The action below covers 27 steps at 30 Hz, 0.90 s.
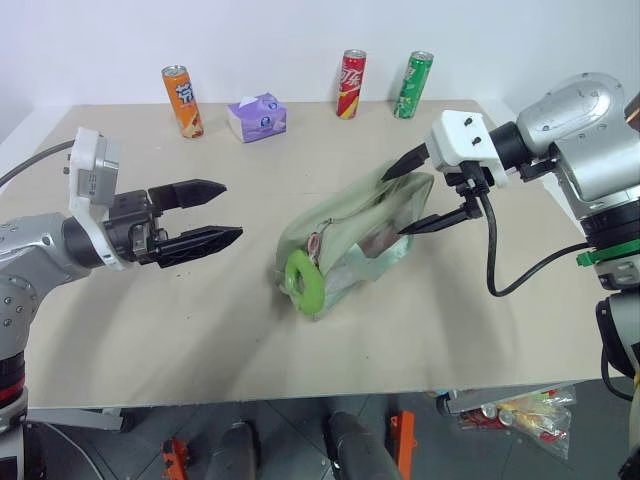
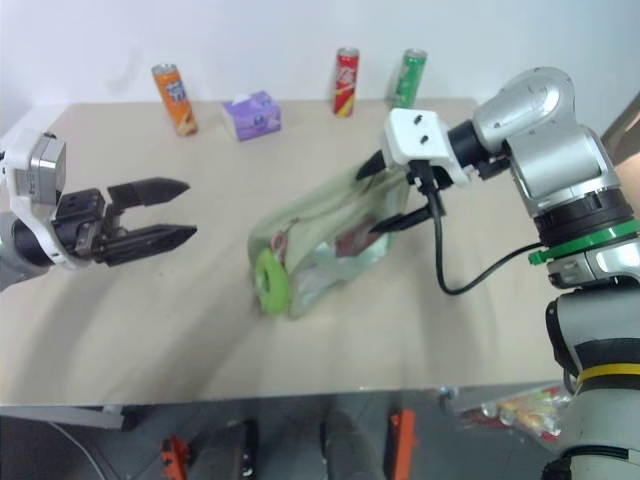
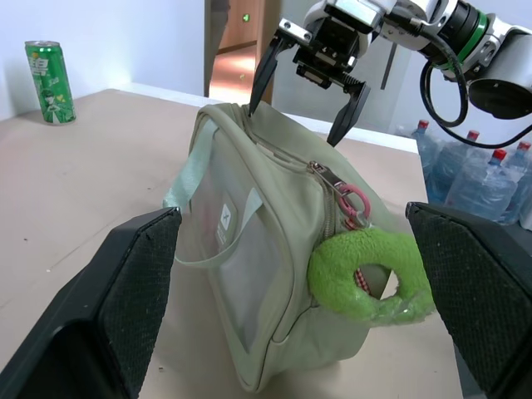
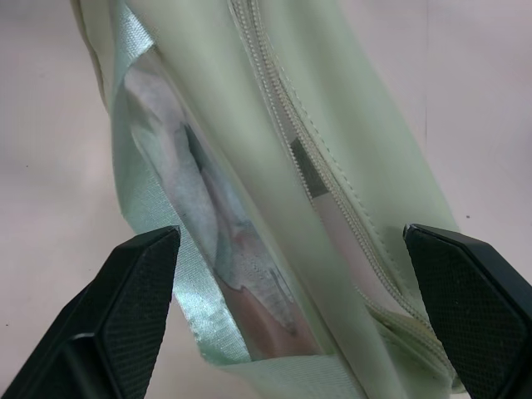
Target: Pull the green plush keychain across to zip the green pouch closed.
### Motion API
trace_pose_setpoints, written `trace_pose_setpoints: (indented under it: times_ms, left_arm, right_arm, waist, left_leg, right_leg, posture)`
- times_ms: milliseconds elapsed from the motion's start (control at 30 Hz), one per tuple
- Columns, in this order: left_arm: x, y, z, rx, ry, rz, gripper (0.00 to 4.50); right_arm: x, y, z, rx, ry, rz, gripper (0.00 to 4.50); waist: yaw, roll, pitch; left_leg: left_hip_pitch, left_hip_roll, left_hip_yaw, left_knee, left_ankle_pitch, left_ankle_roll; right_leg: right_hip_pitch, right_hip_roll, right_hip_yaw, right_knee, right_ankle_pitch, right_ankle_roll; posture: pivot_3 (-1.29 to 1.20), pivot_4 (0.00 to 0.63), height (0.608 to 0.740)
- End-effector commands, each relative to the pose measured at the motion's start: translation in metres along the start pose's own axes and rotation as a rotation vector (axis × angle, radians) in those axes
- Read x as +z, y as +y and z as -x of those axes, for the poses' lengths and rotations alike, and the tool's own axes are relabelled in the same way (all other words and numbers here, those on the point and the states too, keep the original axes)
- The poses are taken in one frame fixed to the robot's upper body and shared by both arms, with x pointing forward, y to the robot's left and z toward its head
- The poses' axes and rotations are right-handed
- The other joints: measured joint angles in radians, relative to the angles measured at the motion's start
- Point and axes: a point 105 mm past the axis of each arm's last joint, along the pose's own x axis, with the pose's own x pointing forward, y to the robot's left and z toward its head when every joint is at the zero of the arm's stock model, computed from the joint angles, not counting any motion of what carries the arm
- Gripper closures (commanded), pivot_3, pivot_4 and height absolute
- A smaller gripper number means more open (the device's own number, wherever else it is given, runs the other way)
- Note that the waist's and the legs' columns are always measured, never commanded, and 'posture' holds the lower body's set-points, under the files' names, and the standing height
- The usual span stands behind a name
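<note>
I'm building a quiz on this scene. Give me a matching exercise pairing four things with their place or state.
Things:
1. green plush keychain
2. right end effector
3. left end effector
4. purple tissue box

Places or states:
A. open, straddling the green pouch's far end
B. at the table's far edge, between cans
C. hanging at the pouch's near end
D. open, apart from the pouch

Pairs: 1-C, 2-A, 3-D, 4-B

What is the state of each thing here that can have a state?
Pale sage-green soft pouch: standing on its base, zipper state unclear.
Lime-green fuzzy ring keychain: hanging at the pouch's left end, unheld.
Left gripper: open, empty.
Right gripper: open, astride the pouch's far end.
Three soda cans: upright.
</note>
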Motion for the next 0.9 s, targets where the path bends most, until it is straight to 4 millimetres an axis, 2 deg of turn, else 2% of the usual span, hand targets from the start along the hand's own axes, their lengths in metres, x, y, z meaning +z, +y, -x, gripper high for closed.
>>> trace_pose_setpoints:
  times_ms: [33, 67, 133, 200, 467, 567, 800, 900]
  left_arm:
    - [0.007, -0.005, -0.002, -0.009, -0.01, -0.046, 0.0]
    - [0.007, -0.005, -0.002, -0.008, -0.01, -0.047, 0.0]
    - [0.005, -0.004, -0.002, -0.003, -0.005, -0.048, 0.0]
    - [0.003, -0.004, -0.002, -0.002, 0.0, -0.048, 0.0]
    - [-0.001, 0.002, -0.002, 0.016, 0.003, -0.05, 0.0]
    - [-0.003, 0.003, -0.003, 0.017, -0.001, -0.049, 0.0]
    - [0.0, 0.015, -0.003, 0.065, -0.04, -0.074, 0.0]
    - [0.003, 0.018, -0.004, 0.079, -0.059, -0.088, 0.0]
  right_arm:
    - [0.007, -0.001, 0.005, 0.025, -0.005, 0.038, 0.02]
    - [0.005, -0.002, 0.004, 0.025, -0.005, 0.036, 0.42]
    - [0.004, 0.0, 0.002, 0.028, -0.007, 0.038, 0.66]
    - [0.004, 0.003, 0.002, 0.038, -0.015, 0.031, 1.58]
    - [0.004, 0.004, 0.004, 0.05, -0.016, 0.015, 4.35]
    - [0.004, 0.003, 0.005, 0.051, -0.007, 0.013, 4.46]
    - [0.009, -0.016, 0.0, 0.025, 0.025, 0.024, 4.46]
    - [0.021, -0.027, -0.003, 0.016, 0.02, 0.039, 4.46]
  waist:
    - [0.0, 0.0, 0.0]
    - [0.0, 0.0, 0.0]
    - [0.0, 0.0, 0.0]
    - [0.001, 0.0, 0.0]
    - [0.002, 0.0, 0.0]
    - [0.002, 0.0, 0.0]
    - [0.001, 0.0, 0.0]
    - [0.002, 0.0, 0.0]
  left_leg:
    - [0.0, 0.0, 0.0, 0.0, 0.0, 0.0]
    - [0.0, 0.0, 0.0, 0.0, 0.0, 0.0]
    - [0.0, 0.0, 0.0, 0.0, 0.0, 0.0]
    - [0.0, 0.0, -0.001, 0.0, 0.0, 0.0]
    - [0.0, 0.0, -0.001, 0.0, 0.0, 0.0]
    - [0.0, 0.0, -0.001, 0.0, 0.0, 0.0]
    - [0.0, 0.0, -0.002, 0.001, 0.0, 0.0]
    - [0.0, 0.0, -0.002, 0.001, 0.0, 0.0]
  right_leg:
    - [0.0, 0.0, 0.0, 0.0, 0.0, 0.0]
    - [0.0, 0.0, 0.0, 0.0, 0.0, 0.0]
    - [0.0, 0.0, 0.0, 0.0, 0.0, 0.0]
    - [0.0, 0.0, 0.0, 0.0, 0.0, 0.0]
    - [0.0, 0.0, 0.0, 0.0, 0.0, 0.0]
    - [0.0, 0.001, 0.0, 0.0, 0.0, 0.0]
    - [0.0, 0.001, 0.0, 0.001, 0.001, 0.0]
    - [0.0, 0.001, -0.001, 0.001, 0.001, 0.0]
  posture:
    - [0.0, 0.15, 0.74]
    - [0.0, 0.15, 0.74]
    - [0.0, 0.15, 0.74]
    - [0.0, 0.15, 0.74]
    - [0.0, 0.15, 0.74]
    - [0.0, 0.15, 0.74]
    - [0.0, 0.15, 0.74]
    - [0.0, 0.15, 0.74]
